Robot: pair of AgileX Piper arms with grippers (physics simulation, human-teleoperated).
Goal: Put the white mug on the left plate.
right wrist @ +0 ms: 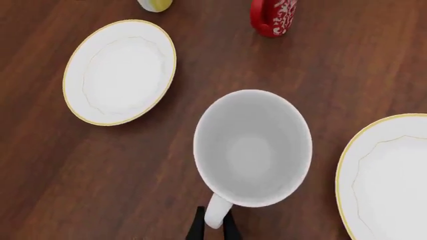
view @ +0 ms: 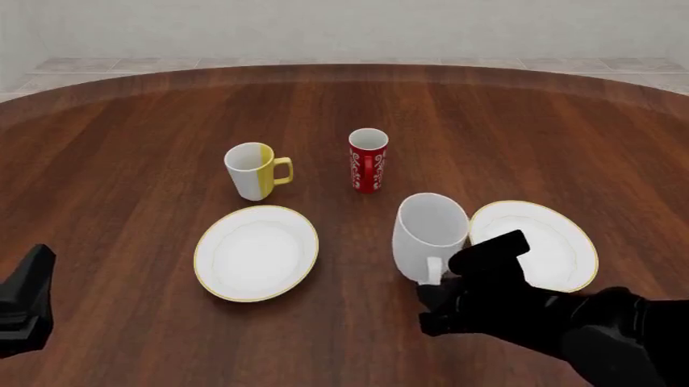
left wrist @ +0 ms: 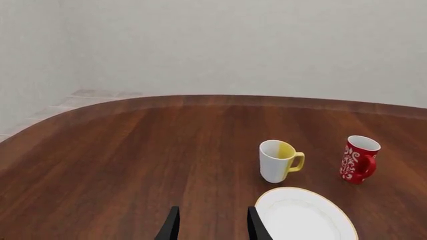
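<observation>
Right claw (view: 434, 278) pinching the loop handle of the white mug (view: 431, 230), black fingers (right wrist: 195, 227) pressed against either side of the handle in the right wrist view. Mug seen straight down its open mouth from that claw, slightly tilted in the front view, just ahead of the claw, between the two plates; hard to tell whether resting on the bench (view: 129, 145) or raised off it. Left plate (view: 256, 252) ahead and off to the left of the right claw, apart from the mug, nothing on it. Right plate (view: 549, 234) just to the right of the same claw, its near edge partly hidden behind the black arm. Red patterned mug (view: 367, 160) farther ahead beyond the white mug, covered in white scrollwork; no readable letters. White-and-yellow mug (view: 253, 171) farther ahead and left, behind the left plate, yellow handle turned to the right. No brand, label or writing readable anywhere. Left claw (left wrist: 212, 225) spread, two dark fingers apart over bare wood, holding nothing, left plate just beside its right finger in the left wrist view, well apart from the white mug.
</observation>
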